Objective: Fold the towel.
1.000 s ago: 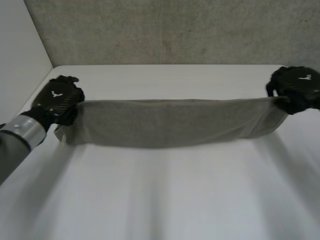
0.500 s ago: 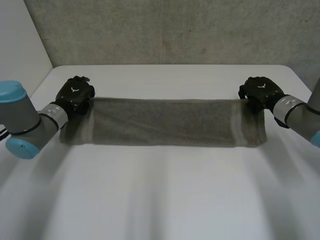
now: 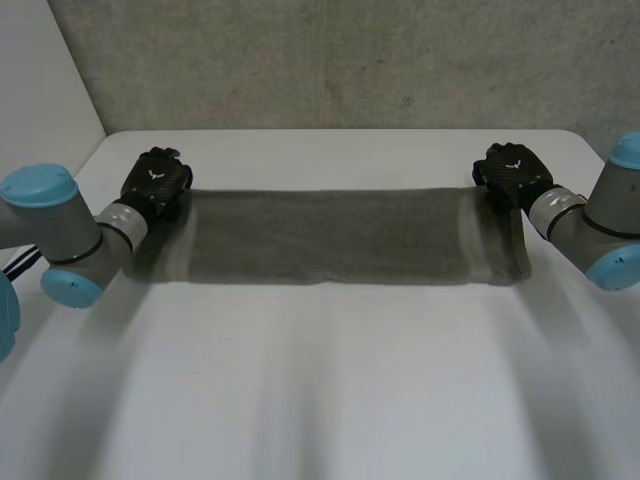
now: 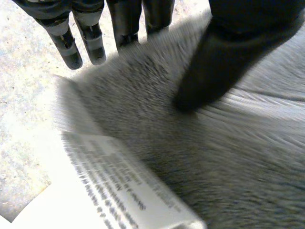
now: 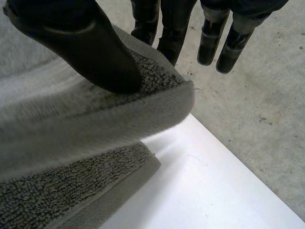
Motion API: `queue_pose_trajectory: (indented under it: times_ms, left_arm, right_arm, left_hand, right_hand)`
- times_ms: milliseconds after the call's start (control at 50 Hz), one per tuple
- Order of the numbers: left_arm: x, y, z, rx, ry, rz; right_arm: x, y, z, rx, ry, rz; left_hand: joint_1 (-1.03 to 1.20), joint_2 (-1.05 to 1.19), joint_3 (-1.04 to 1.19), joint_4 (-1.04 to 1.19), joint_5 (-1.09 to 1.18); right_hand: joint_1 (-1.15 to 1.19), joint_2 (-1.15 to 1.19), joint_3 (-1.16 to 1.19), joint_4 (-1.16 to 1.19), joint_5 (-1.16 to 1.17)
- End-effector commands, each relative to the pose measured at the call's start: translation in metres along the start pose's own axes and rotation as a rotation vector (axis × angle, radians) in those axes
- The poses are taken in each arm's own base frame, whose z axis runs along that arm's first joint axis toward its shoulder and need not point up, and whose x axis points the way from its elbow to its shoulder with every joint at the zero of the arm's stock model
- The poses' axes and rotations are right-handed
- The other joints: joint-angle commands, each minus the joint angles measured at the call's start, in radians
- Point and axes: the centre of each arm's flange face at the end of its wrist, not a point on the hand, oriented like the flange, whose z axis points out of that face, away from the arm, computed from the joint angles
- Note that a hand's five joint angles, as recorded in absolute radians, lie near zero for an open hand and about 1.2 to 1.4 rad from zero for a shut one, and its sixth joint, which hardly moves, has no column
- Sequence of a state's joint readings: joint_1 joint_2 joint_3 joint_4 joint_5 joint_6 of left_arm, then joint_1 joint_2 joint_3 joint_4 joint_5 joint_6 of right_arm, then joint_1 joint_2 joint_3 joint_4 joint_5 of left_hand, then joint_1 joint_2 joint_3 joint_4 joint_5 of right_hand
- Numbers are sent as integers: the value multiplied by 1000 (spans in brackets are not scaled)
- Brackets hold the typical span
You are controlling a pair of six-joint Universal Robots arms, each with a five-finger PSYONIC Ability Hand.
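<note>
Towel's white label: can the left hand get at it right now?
Likely not yet: the left hand pinches the towel at its end, though the label lies uncovered just past its thumb.

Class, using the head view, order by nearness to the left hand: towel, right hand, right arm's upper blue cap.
1. towel, its left end in the left hand.
2. right hand, at towel's other end.
3. right arm's upper blue cap, rightmost.

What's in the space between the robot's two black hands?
The grey towel fills it, stretched from one hand to the other. The left hand pinches one end and the right hand pinches the other end, as the head view shows.
</note>
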State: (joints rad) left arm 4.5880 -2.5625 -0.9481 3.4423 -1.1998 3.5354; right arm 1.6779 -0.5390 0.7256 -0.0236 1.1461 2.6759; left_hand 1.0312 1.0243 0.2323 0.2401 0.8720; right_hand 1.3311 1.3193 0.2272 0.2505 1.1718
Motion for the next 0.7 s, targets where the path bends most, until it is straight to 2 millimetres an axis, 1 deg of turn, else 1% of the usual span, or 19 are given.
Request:
queue_pose_trajectory:
  times_ms: [20,40,60,80,220,260,300,360,480,500,520,540,560,580,600,620,640,680,700]
  left_arm:
    - [1,-1,0,-6,-20,2]
    - [1,-2,0,-15,-37,1]
    - [1,-2,0,-15,-37,1]
    - [1,-2,-1,-21,-52,2]
    - [-4,-20,-10,-35,-92,3]
    - [-6,-35,-18,-24,-96,7]
    - [-7,-42,-23,-22,-99,6]
    - [-8,-53,-36,-21,-102,5]
    - [-12,-67,-61,-36,-117,-6]
    - [-12,-67,-61,-36,-118,-6]
    - [-13,-70,-69,-45,-125,-13]
    - [-17,-72,-78,-55,-141,-16]
    - [-17,-72,-78,-55,-141,-16]
    - [-21,-73,-87,-68,-156,-23]
    - [-22,-73,-97,-81,-162,-30]
    - [-22,-73,-97,-81,-162,-30]
    - [-20,-73,-106,-93,-159,-35]
    - [-16,-73,-115,-101,-154,-40]
    - [-12,-74,-124,-106,-147,-42]
  right_arm:
    - [-1,2,5,18,20,-11]
    - [-1,2,5,18,20,-11]
    - [0,0,5,32,31,-20]
    - [3,-1,6,44,52,-27]
    - [10,-22,-4,90,92,-38]
    - [9,-28,-7,106,90,-30]
    - [13,-47,-16,161,105,-14]
    - [16,-60,-22,211,126,-9]
    - [12,-61,-34,184,126,3]
    - [9,-61,-42,161,116,13]
    - [6,-60,-51,129,107,26]
    - [6,-60,-51,129,107,26]
    - [2,-59,-61,93,95,42]
    - [-2,-60,-73,60,80,57]
    - [-2,-60,-73,59,79,58]
    - [-8,-60,-84,24,64,74]
    - [-8,-60,-84,23,63,74]
    - [-20,-58,-107,-45,27,109]
    - [-20,-58,-107,-45,26,109]
  left_hand:
    - [-609,-602,-58,-66,-625]
    - [-857,-850,-58,-66,-872]
    - [-857,-850,-58,-66,-872]
    - [-839,-832,-58,-66,-854]
    - [-844,-837,-58,-66,-859]
    - [-841,-834,-58,-66,-857]
    - [-838,-831,-58,-66,-854]
    - [-824,-817,-58,-66,-839]
    - [-818,-811,-58,-66,-833]
    - [-818,-811,-58,-66,-833]
    - [-818,-811,-58,-66,-833]
    - [-821,-814,-58,-66,-836]
    - [-821,-814,-58,-66,-836]
    - [-821,-814,-58,-66,-836]
    - [-821,-814,-58,-66,-836]
    - [-821,-814,-58,-66,-836]
    - [-821,-814,-58,-66,-836]
    - [-821,-814,-58,-66,-836]
    - [-824,-817,-58,-66,-839]
  right_hand:
    - [65,77,-53,-76,50]
    - [65,77,-53,-76,50]
    - [-626,-614,-53,-76,-641]
    - [-1157,-1145,-53,-76,-1172]
    - [-1157,-1145,-53,-76,-1172]
    - [-1157,-1145,-53,-76,-1172]
    - [-1157,-1145,-53,-76,-1172]
    - [-1157,-1145,-53,-76,-1172]
    - [-1157,-1145,-53,-76,-1172]
    - [-1157,-1145,-53,-76,-1172]
    - [-1157,-1145,-53,-76,-1172]
    - [-1157,-1145,-53,-76,-1172]
    - [-1157,-1145,-53,-76,-1172]
    - [-1157,-1145,-53,-76,-1172]
    - [-1157,-1145,-53,-76,-1172]
    - [-1157,-1145,-53,-76,-1172]
    - [-1157,-1145,-53,-76,-1172]
    - [-1157,-1145,-53,-76,-1172]
    - [-1157,-1145,-53,-76,-1172]
